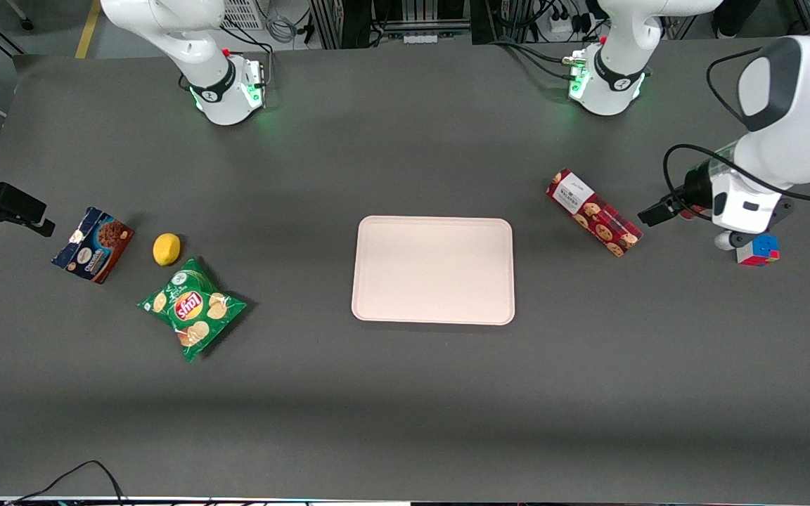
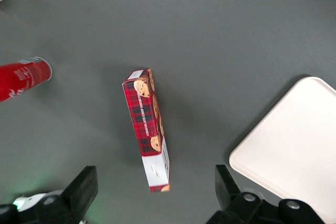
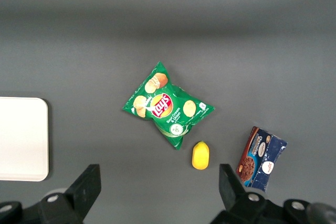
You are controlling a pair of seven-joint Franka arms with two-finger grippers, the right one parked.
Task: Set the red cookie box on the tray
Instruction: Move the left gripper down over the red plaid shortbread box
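Your pincer (image 2: 152, 192) hangs with its fingers (image 2: 81, 188) spread wide apart above the tabletop (image 1: 405, 407), gripping nothing. You'll see the red cookie box (image 1: 593, 212) lying flat on the tabletop below it, lined up between the two fingers but not touched by either. The box sits beside the tray (image 1: 433, 270), apart from it, toward the working arm's end

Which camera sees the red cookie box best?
The left wrist view: the red cookie box lies close and whole below the open gripper. The front view shows it smaller, beside the tray. The right wrist view misses it.
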